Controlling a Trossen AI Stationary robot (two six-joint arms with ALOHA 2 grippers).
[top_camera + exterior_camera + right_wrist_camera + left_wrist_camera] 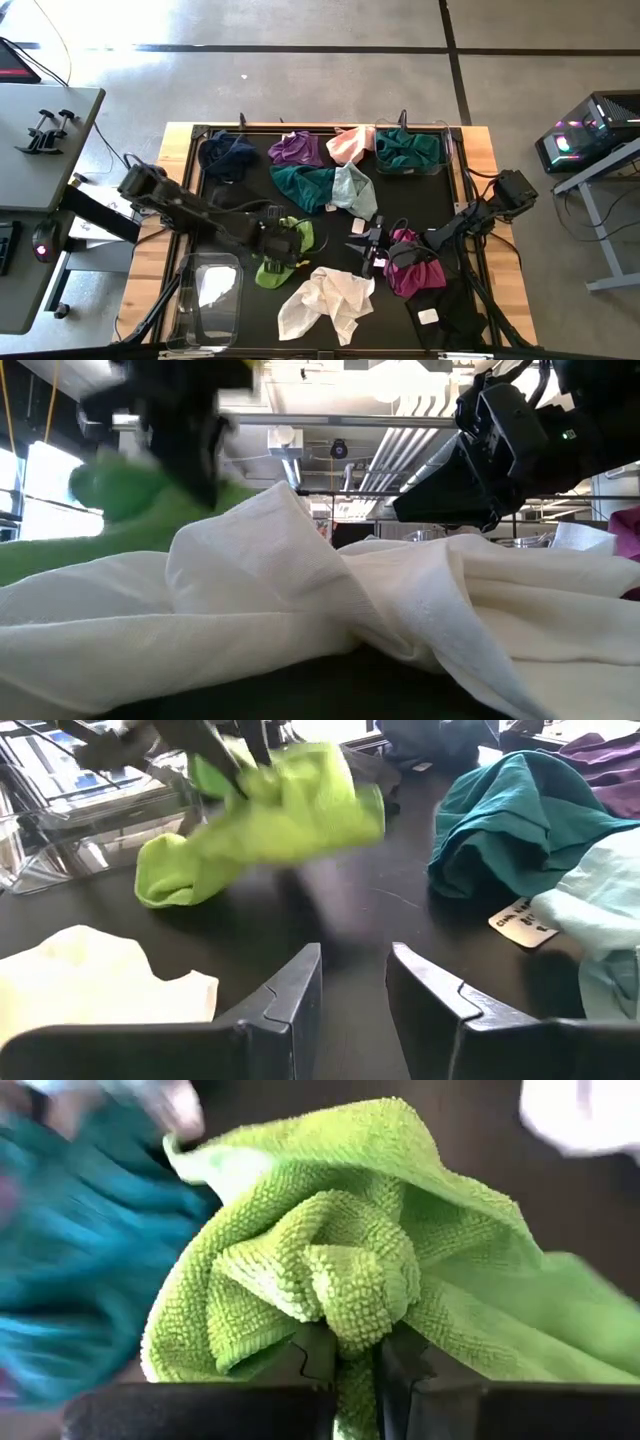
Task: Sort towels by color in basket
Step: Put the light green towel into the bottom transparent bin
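Observation:
My left gripper (350, 1345) is shut on the lime towel (285, 255) left of the table's middle; the right wrist view shows that towel (280, 810) bunched and raised under the gripper. A white towel (325, 300) lies crumpled near the front edge. Teal (303, 185), mint (355, 190), purple (297, 148), pink (350, 145) and navy (228, 155) towels lie farther back. My right gripper (355, 960) stands open and low over the black mat with nothing between its fingers, the magenta towel (415, 265) just to the right of it. My left gripper pinches a bunched fold (352, 1295) near the lime towel's middle between its two fingers, several layers gathered together. The fingers slant down from above. The towel hangs around and below them, and its lower end (165, 880) droops to the mat.
A clear basket (210, 295) stands at the front left beside the left arm. Another clear basket (442, 150) at the far right holds a dark teal towel. White paper tags (525, 920) lie on the mat. A black towel (460, 310) lies at the front right.

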